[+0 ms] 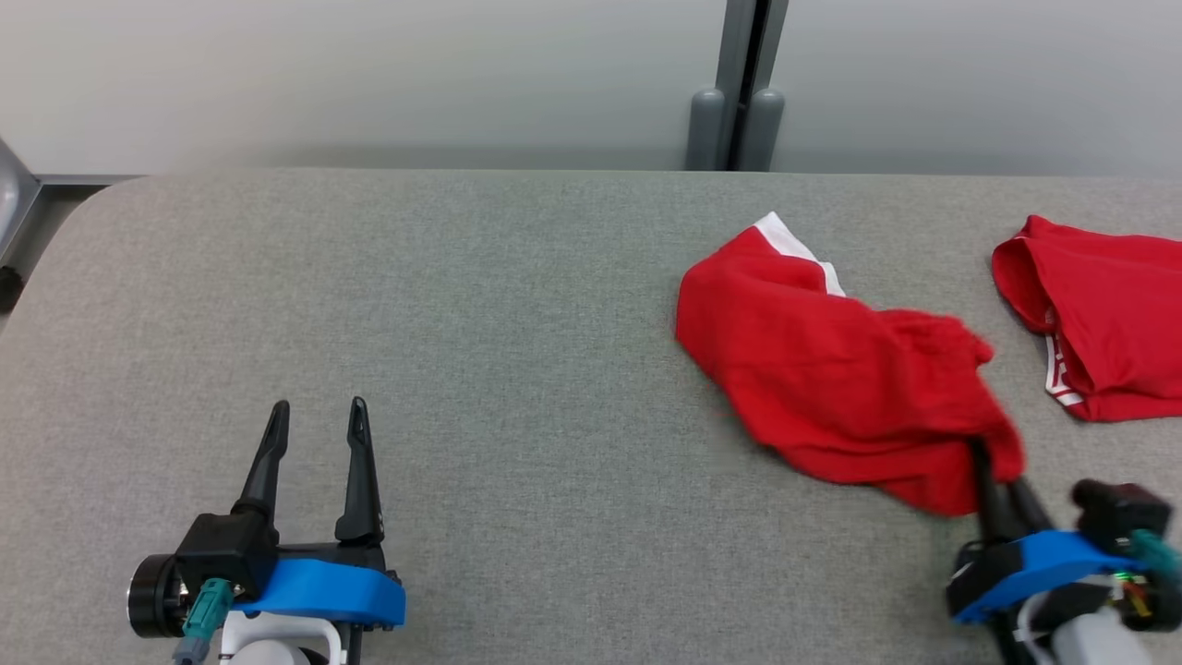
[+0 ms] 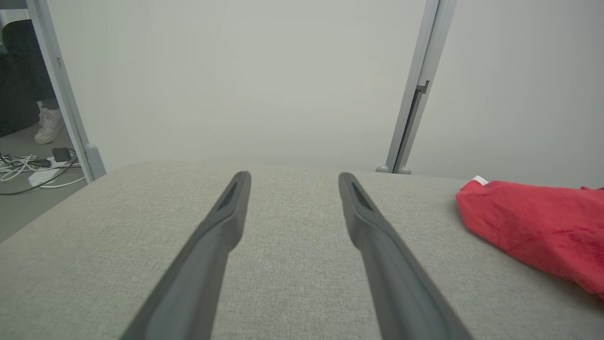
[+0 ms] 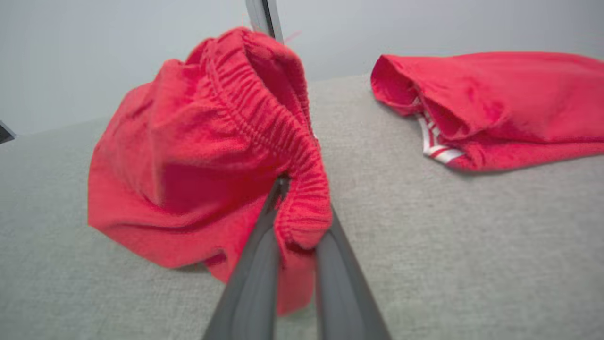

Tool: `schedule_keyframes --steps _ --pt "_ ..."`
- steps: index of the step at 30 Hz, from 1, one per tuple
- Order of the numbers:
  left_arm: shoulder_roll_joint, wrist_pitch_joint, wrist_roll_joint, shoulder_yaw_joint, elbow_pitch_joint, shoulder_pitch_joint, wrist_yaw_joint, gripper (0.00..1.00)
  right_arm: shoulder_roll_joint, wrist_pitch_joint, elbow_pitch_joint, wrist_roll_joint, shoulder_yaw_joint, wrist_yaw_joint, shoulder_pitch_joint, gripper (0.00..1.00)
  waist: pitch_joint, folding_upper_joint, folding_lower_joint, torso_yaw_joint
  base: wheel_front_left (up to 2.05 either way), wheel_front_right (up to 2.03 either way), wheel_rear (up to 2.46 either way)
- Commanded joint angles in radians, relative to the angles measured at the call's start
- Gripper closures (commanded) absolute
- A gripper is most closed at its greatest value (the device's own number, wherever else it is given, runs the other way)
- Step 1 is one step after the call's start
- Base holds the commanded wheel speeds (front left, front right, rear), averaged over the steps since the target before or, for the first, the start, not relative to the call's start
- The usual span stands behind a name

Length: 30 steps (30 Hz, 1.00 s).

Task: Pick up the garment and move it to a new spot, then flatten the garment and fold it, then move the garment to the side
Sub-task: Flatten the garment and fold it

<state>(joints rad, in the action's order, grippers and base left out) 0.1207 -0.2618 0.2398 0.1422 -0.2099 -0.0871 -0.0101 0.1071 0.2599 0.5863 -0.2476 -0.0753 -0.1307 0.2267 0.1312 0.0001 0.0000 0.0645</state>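
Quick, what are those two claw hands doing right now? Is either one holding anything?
Left gripper: open, holding nothing.
Right gripper: closed on the elastic edge of the red garment.

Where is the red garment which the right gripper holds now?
In the head view the red garment sits right of centre on the grey table, its waistband clamped in the right gripper, with a second red garment apart on its right.
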Motion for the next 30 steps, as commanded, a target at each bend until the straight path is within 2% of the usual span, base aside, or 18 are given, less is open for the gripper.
schedule_keyframes --steps 1,9,14,18,21,30 --pt "-0.003 -0.004 -0.004 -0.001 -0.001 -0.008 0.004 0.0 0.019 0.005 -0.023 0.003 -0.021 0.0 -0.009 1.0 -0.005 -0.0001 0.0 -0.005 0.0 0.0 0.0" --pt "-0.012 -0.004 -0.011 -0.007 -0.009 -0.007 0.016 0.0 0.089 -0.063 -0.245 0.034 -0.181 0.0 -0.021 1.0 -0.017 -0.0001 0.0 -0.005 0.0 0.0 0.0" --pt "-0.018 -0.004 -0.015 -0.011 -0.014 -0.002 0.021 0.0 0.091 -0.153 -0.403 0.072 -0.174 0.0 0.005 1.0 -0.021 -0.0001 0.0 0.007 0.0 0.0 0.0" --pt "-0.023 -0.004 -0.019 -0.007 -0.021 -0.01 0.026 0.0 0.075 -0.207 -0.466 0.086 -0.085 0.0 0.042 1.0 -0.026 -0.0001 0.0 0.027 0.0 0.0 0.0" --pt "-0.03 -0.004 -0.021 -0.002 -0.024 -0.016 0.029 0.0 0.061 -0.227 -0.46 0.089 0.022 0.0 0.074 1.0 -0.027 -0.0001 0.0 0.049 0.0 0.0 0.0" --pt "-0.046 -0.004 -0.018 0.007 -0.036 -0.025 0.035 0.0 -0.008 -0.204 -0.281 0.077 0.42 0.0 0.168 1.0 -0.021 -0.0001 0.0 0.137 0.0 0.0 0.0"
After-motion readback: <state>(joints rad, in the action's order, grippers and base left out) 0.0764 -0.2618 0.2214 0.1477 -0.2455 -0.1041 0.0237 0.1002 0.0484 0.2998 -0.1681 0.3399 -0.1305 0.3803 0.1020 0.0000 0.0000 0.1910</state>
